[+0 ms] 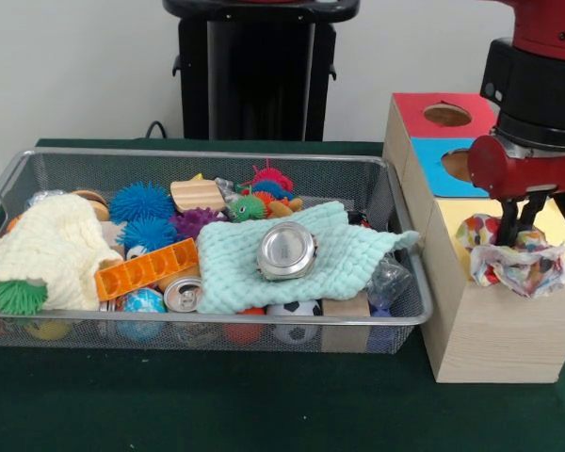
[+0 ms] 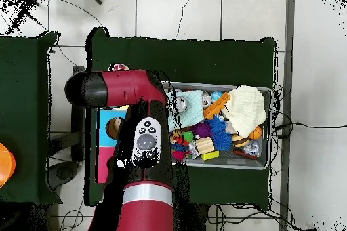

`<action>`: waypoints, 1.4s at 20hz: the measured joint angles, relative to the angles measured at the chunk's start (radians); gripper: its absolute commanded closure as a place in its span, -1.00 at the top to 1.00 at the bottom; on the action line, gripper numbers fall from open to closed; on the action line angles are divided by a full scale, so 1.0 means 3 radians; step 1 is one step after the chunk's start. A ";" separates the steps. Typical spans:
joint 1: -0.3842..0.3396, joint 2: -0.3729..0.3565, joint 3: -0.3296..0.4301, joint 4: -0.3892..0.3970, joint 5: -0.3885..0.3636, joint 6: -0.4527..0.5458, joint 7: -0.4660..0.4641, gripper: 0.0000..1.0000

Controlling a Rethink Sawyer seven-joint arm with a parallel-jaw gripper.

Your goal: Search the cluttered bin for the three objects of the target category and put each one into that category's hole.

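My gripper (image 1: 514, 229) hangs over the yellow end (image 1: 557, 224) of the wooden sorting box at the right. Its jaws stand close together, pinched on the top of a crumpled patterned cloth (image 1: 521, 264) that rests on the yellow surface and covers any hole there. The red section's hole (image 1: 447, 115) and the blue section's hole (image 1: 459, 165) lie behind it. In the wire bin (image 1: 217, 155) lie a mint cloth (image 1: 331, 247) and a cream knitted cloth (image 1: 47, 245). In the overhead view the arm (image 2: 139, 140) hides the gripper; a bit of the patterned cloth (image 2: 119, 67) shows past it.
The bin also holds a round metal tin (image 1: 286, 250) on the mint cloth, an orange block (image 1: 146, 268), a drink can (image 1: 182, 294), blue spiky balls (image 1: 141, 202), a wooden block (image 1: 197, 195), a green spiky ball (image 1: 19, 297) and small balls along the front wall.
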 measured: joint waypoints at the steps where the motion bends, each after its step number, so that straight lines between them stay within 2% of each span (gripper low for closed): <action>1: 0.0007 -0.0008 0.0000 0.0018 0.0000 -0.0021 0.0000 -1.00; 8: 0.0075 -0.0041 -0.0007 0.0123 0.0021 -0.0130 0.0000 -1.00; 28: 0.0149 -0.0054 -0.0027 0.0241 0.0184 -0.0135 0.0000 -1.00</action>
